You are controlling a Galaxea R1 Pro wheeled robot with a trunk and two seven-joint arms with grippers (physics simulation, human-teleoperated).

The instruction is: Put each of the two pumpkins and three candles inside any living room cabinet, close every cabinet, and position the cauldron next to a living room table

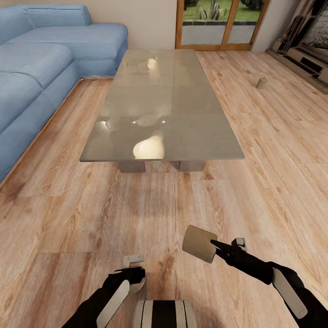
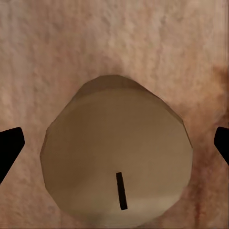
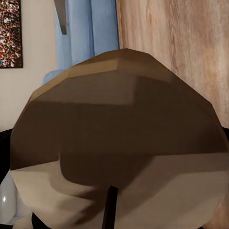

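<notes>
Nearest, the left tool (image 1: 133, 279) hangs low over the plank floor (image 1: 68, 218), its fingers spread either side of a candle (image 2: 117, 152); I cannot tell whether they grip it. The right tool (image 1: 217, 248) clamps a second candle (image 1: 199, 243). To the right of the glass table (image 1: 191, 132), a third candle (image 1: 261, 82) stands on the floor.

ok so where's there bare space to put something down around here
The glass table top is bare end to end. Open plank floor lies between the table's near edge and the grippers, and also right of the table, apart from one candle on the floor. The strip between the table and the blue sofa is narrow. Right at the grippers it is crowded.
</notes>
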